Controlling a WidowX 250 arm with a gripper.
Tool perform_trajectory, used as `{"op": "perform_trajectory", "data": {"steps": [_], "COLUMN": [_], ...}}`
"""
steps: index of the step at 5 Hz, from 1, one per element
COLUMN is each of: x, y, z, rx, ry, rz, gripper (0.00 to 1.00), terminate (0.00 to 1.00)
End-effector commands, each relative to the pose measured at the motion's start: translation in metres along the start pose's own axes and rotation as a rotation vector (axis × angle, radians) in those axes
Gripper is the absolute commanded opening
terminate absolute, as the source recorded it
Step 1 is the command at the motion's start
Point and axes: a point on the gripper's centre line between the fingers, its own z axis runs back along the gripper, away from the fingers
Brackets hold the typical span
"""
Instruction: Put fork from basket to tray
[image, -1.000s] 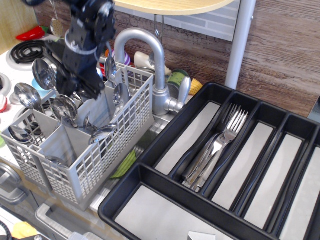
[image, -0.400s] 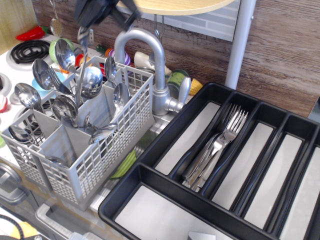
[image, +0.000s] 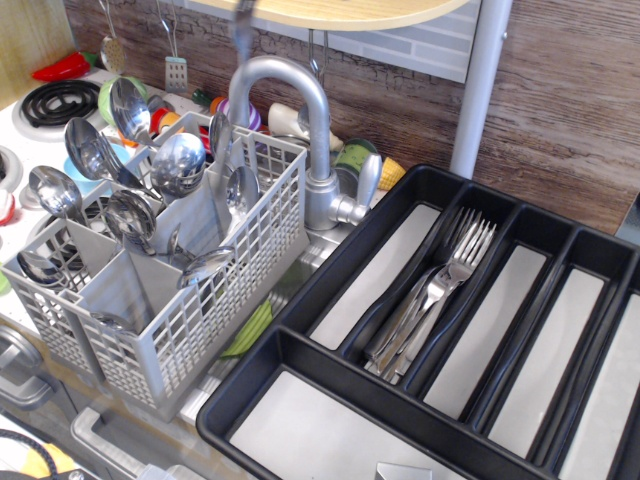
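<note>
On a kitchen counter, the basket (image: 160, 290) of spoons (image: 178, 162) sits left of the tray (image: 300, 300) holding forks (image: 440, 290), while the gripper is out of frame.

The basket (image: 215, 310) is matt pale grey plastic with grid-pierced walls. The spoons (image: 178, 163) in it are polished metal, mirror-bright. The tray (image: 330, 275) is smooth black plastic with a slight sheen, its floors matt pale grey. The forks (image: 440, 285) are shiny steel. The tap (image: 310, 130) is brushed silvery metal. The wall (image: 570, 100) looks like rough brown wood; the shelf (image: 370, 12) is smooth light wood.
</note>
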Motion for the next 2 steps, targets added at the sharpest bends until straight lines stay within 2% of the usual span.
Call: {"op": "perform_trajectory", "data": {"steps": [1, 2], "x": [0.021, 0.031], "y": [-0.025, -0.044], "z": [0.002, -0.007], "rx": [-0.110, -0.125], "ry": [-0.005, -0.010], "rz": [-0.013, -0.060], "gripper": [0.00, 0.00], "terminate": [0.00, 0.00]}}
